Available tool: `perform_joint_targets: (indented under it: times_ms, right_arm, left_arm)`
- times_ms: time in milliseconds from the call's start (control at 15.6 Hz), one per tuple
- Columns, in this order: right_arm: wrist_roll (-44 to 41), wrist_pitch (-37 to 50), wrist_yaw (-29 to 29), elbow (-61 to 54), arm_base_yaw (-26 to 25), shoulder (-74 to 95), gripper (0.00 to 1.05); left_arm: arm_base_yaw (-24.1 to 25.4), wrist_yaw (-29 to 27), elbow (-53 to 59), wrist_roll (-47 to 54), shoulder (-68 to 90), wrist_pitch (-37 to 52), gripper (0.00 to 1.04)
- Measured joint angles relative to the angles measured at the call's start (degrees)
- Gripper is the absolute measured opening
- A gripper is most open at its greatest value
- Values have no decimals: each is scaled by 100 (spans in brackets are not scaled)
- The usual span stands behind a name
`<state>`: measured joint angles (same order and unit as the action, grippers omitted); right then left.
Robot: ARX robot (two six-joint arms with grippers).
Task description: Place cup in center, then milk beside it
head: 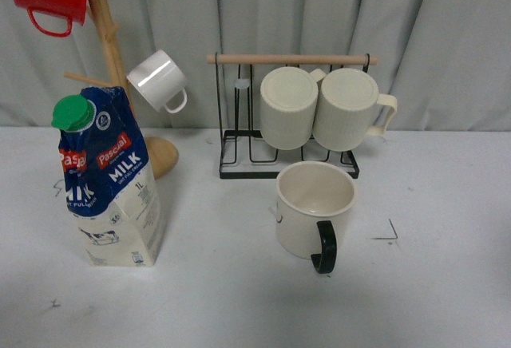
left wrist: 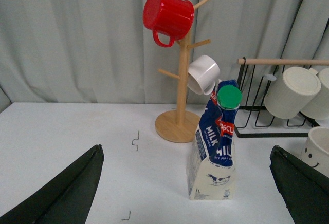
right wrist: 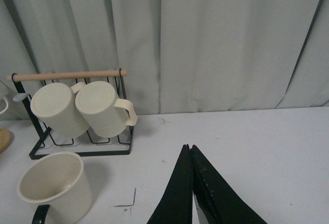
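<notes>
Cup (head: 303, 228) is judged already centred. Milk (head: 112, 184) should be gripped low, below its crumpled top, by the spread left gripper (left wrist: 186, 148). The right gripper (right wrist: 189, 149) is pressed together, empty.

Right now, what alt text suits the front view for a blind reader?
A cream mug with a black handle stands upright near the centre, before a wire rack holding two ribbed mugs. A crumpled milk carton stands left, beside a wooden mug tree.

Left fingers (left wrist: 67, 188) matt black, plastic-looking. Cup (head: 313, 204) glossy cream glaze, shiny black handle. Milk (head: 112, 180) creased printed carton, smooth green plastic cap. Mug tree (head: 108, 37) bare wood. Rack (head: 231, 59) black wire, wooden bar. Curtain (head: 447, 37) matt cloth.
</notes>
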<state>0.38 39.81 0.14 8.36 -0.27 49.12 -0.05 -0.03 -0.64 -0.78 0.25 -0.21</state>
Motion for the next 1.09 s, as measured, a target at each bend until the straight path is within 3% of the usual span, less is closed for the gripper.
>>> perform_joint_targets:
  times_ms: [448, 512, 1089]
  right_arm:
    - [0, -938, 2, -560, 0, -1567, 2]
    - [0, -645, 0, -730, 0, -1604, 2]
    - [-2, -2398, 0, -772, 0, -3329, 2]
  left_arm:
    - [0, 2, 0, 0, 0, 0, 98]
    - [0, 0, 0, -2, 0, 0, 98]
    - [0, 2, 0, 0, 0, 0, 98]
